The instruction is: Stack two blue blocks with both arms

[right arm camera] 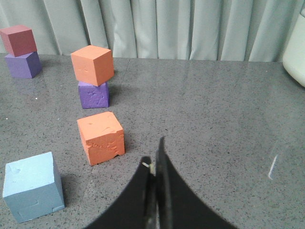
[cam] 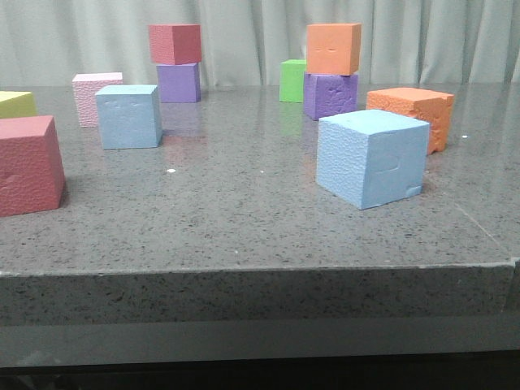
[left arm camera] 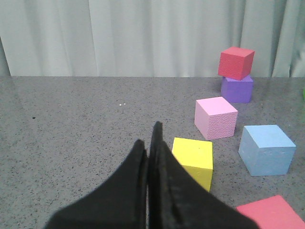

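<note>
Two sky-blue foam blocks sit apart on the grey table. One blue block [cam: 127,116] is at the left middle and also shows in the left wrist view [left arm camera: 265,149]. The other blue block [cam: 372,156] is nearer, right of centre, and also shows in the right wrist view [right arm camera: 32,192]. My left gripper [left arm camera: 148,140] is shut and empty, well clear of its block. My right gripper [right arm camera: 154,157] is shut and empty, away from its block. Neither gripper shows in the front view.
A red cube [cam: 29,165] and a yellow cube [left arm camera: 193,161] lie at the left; a pink cube [cam: 96,97] is behind. Red-on-purple [cam: 175,62] and orange-on-purple [cam: 331,69] stacks, a green cube [cam: 292,80] and an orange cube [cam: 413,114] stand further back.
</note>
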`<state>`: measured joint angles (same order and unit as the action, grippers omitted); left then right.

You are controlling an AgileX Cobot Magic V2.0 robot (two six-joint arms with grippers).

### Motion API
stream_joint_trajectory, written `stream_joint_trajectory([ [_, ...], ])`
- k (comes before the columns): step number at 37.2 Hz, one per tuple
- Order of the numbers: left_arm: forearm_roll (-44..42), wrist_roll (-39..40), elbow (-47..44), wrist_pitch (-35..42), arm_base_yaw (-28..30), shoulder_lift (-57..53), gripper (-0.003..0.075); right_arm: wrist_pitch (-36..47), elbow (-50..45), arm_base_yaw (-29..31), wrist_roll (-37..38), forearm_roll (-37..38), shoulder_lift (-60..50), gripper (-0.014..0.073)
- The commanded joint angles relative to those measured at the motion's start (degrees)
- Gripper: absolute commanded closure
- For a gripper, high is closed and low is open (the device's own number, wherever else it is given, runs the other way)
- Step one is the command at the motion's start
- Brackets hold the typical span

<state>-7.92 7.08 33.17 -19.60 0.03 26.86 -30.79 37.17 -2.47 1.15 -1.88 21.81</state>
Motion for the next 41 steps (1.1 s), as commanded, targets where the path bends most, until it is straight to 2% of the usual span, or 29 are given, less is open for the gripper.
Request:
stream_joint_trajectory([
  [1,-0.09,0.27,1.82,4.49,0.06,0.56,0.062,4.75,2.05,0.25,-0.04,0.13,0.83,0.0449],
  [6,0.13,0.27,1.82,4.95,0.06,0.56,0.0223,4.73,2.05,0.25,-0.04,0.13,0.83,0.0116],
  [9,0.12,0.27,1.82,4.95,0.06,0.56,0.0064,4.79,2.05,0.25,-0.04,0.13,0.83,-0.006],
  [11,0.12,0.27,1.82,5.1,0.06,0.56,0.0013,4.9,2.05,0.25,-0.11,0.13,0.83,-0.006],
  [14,0.12,0.27,1.82,5.61,0.06,0.56,0.0045,5.71,2.05,0.25,-0.11,-0.78,0.9,-0.0052],
  [20,0.12,0.27,1.82,7.07,0.06,0.56,0.0048,8.54,2.05,0.25,-0.11,-2.72,2.97,-0.0052],
  [28,0.12,0.27,1.82,7.3,0.06,0.56,0.0048,9.88,5.02,-1.24,-0.71,-3.38,14.2,-0.0052],
  [32,0.12,0.27,1.82,7.3,0.06,0.56,0.0048,10.36,7.9,-5.33,-0.71,-3.56,21.77,-0.0052],
  [41,0.12,0.27,1.82,7.3,0.06,0.56,0.0048,10.73,14.64,-20.33,-0.73,-3.56,37.08,-0.0052],
])
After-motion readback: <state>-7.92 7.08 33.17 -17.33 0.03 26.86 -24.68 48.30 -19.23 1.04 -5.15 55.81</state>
